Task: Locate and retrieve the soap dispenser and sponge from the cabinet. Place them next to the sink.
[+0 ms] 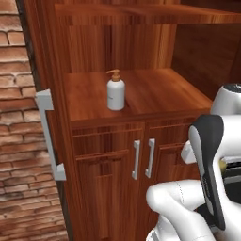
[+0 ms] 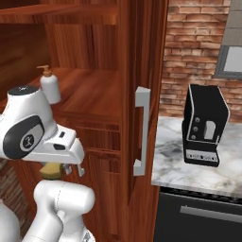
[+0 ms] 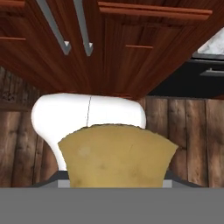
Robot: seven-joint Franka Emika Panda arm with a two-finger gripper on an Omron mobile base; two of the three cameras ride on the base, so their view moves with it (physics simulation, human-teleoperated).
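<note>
The sponge (image 3: 117, 155) is sitting at the bottom centre of the hand view, a dull yellow block whose long axis is running left to right across the frame, its broad face turned toward the camera. The gripper (image 2: 56, 171) is clamping it: in the right base view, at the lower left of the frame, a yellow edge (image 2: 52, 170) is showing just beneath the white hand, so the jaws are closed on the sponge.

Behind the sponge in the hand view, the wooden floor (image 3: 192, 144) is stretching across the middle of the frame, and the cabinet (image 3: 131, 48) is filling the top, with its two silver bar handles (image 3: 65, 26) slanting down from the upper left.

Farther off, the soap dispenser (image 1: 116, 92) is standing upright on the shelf of the cabinet niche, at the upper centre of the left base view, its long axis vertical and its tan pump spout pointing toward the left of the frame.

At the right of the right base view, a black coffee machine (image 2: 204, 125) is standing on the marble counter (image 2: 170, 165), with the brick wall (image 2: 189, 47) behind it.
</note>
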